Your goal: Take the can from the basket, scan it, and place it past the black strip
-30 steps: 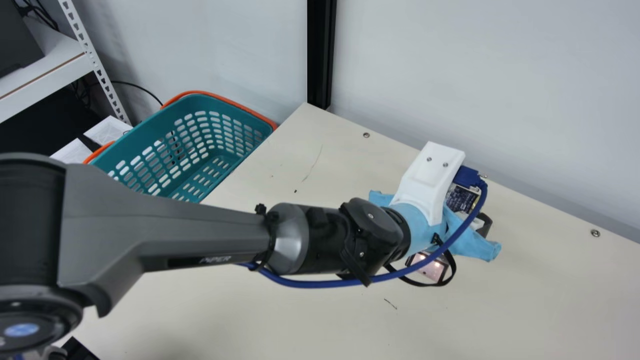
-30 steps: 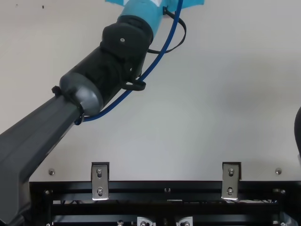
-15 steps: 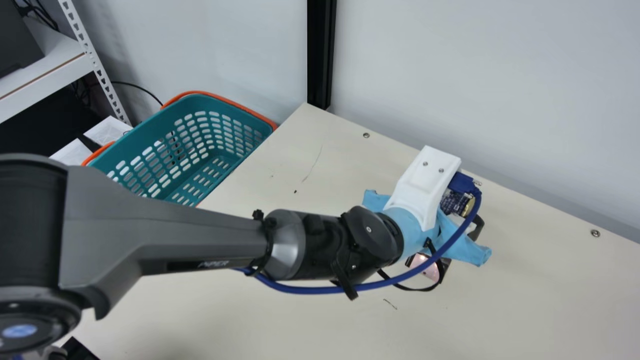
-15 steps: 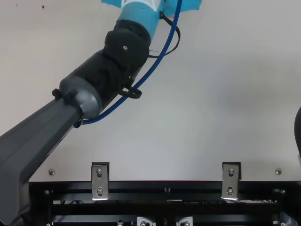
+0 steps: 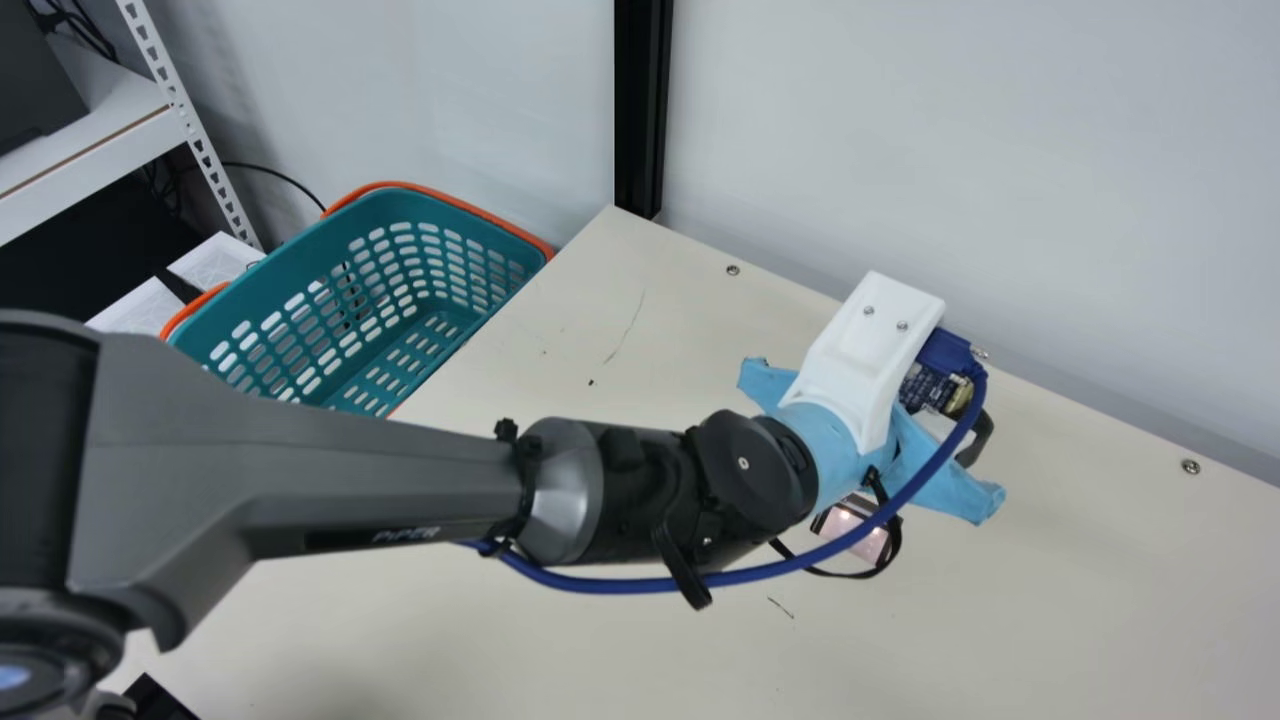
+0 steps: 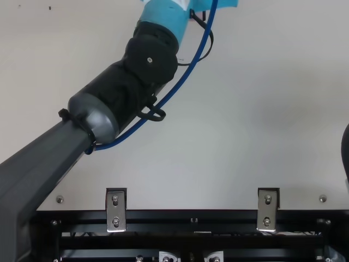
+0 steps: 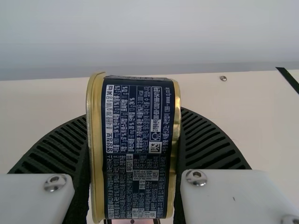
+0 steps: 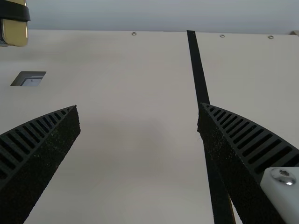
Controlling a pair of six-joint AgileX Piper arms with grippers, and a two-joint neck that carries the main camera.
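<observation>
My left gripper [image 5: 835, 440] is over the table's far part in the main view, above the lit scanner window [image 5: 850, 525]. It holds the can [image 5: 925, 388], navy with gold rims. In the left wrist view the left gripper [image 7: 134, 144] is shut on the can [image 7: 135, 149], its printed side facing the camera. At the right wrist view's upper left, the can's gold end [image 8: 15, 31] shows beside a black finger, above the scanner window [image 8: 32, 80]. My right gripper [image 8: 138, 109] stands open, nothing between its fingers, near the black strip [image 8: 197, 70].
The teal basket [image 5: 300, 270] with orange handles stands off the table's left edge, beside a white shelf [image 5: 100, 150]. A wall runs along the table's back. The left arm [image 5: 400, 480] crosses the table, a blue cable [image 5: 640, 587] hanging below it.
My left gripper, with the can, shifted slightly left and toward the front, then back right and away, over the scanner. The basket has kept its place.
</observation>
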